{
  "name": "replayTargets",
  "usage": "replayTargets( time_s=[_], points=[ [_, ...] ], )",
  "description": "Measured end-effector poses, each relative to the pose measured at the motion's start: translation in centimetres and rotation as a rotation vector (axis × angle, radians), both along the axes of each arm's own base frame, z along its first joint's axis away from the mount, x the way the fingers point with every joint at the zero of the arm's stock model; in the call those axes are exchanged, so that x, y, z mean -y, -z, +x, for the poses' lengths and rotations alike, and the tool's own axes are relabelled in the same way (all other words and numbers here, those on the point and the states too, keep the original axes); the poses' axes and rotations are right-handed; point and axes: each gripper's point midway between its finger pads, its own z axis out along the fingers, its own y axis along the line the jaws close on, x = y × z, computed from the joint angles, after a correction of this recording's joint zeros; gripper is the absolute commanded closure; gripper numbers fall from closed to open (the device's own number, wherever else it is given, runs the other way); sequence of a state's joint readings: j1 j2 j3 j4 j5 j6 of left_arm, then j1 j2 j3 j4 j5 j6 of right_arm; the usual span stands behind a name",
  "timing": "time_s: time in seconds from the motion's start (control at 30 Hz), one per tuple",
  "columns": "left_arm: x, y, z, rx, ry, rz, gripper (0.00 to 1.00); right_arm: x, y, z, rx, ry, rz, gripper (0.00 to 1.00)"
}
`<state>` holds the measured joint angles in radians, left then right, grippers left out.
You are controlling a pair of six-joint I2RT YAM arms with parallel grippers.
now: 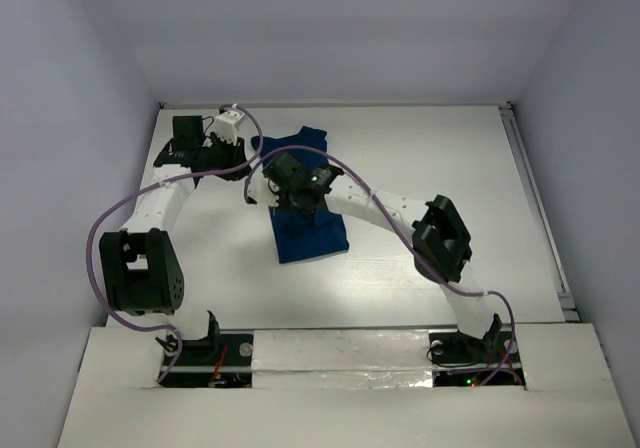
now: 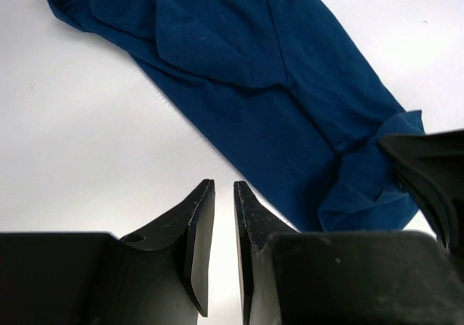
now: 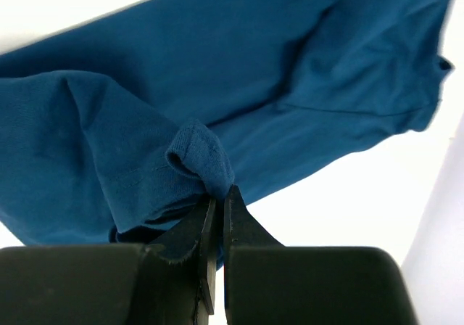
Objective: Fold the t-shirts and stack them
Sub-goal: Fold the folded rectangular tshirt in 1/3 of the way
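The navy t-shirt (image 1: pixel 312 234) lies partly folded on the table (image 1: pixel 450 168), midway between its side edges and nearer the far edge. The right claw (image 3: pixel 220 199) is clenched on a bunched fold. The left claw (image 2: pixel 223 188) hangs over bare table beside the shirt, fingers barely apart and empty.

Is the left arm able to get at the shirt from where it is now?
Probably yes. The left gripper hangs over bare table right beside the shirt, nothing between them, though its jaws are only slightly apart. The right gripper pinches a fold nearby.
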<state>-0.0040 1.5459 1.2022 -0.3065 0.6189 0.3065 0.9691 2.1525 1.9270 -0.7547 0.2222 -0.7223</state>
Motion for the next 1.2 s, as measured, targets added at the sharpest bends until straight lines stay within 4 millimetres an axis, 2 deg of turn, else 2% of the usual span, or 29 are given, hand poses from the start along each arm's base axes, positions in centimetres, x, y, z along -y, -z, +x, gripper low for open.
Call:
replayTargets(
  time_s=[0.27,0.53,0.63,0.73,1.03,1.2],
  points=[
    [-0.1,-0.1,0.2,0.011,0.003,-0.006,0.86,-0.9,-1.5,2.5,0.042,0.022,0.041,1.00],
    [-0.3,-0.1,0.2,0.012,0.005,-0.013,0.86,-1.3,1.0,2.8,0.022,0.017,0.006,1.00],
    [-0.3,0.1,0.0,0.010,0.008,-0.017,0.86,-1.6,1.7,3.3,0.026,0.024,-0.004,0.91],
    [-0.2,0.4,-0.2,0.002,0.011,-0.020,0.86,-1.3,2.4,3.7,0.040,0.042,-0.030,0.77],
    [-0.1,0.6,-0.4,-0.003,0.018,-0.026,0.87,-1.1,1.6,5.3,0.124,0.104,-0.021,0.72],
    [0.0,0.5,-0.3,0.003,0.022,-0.029,0.88,-1.3,1.2,6.0,0.146,0.139,0.016,0.53]
  ],
)
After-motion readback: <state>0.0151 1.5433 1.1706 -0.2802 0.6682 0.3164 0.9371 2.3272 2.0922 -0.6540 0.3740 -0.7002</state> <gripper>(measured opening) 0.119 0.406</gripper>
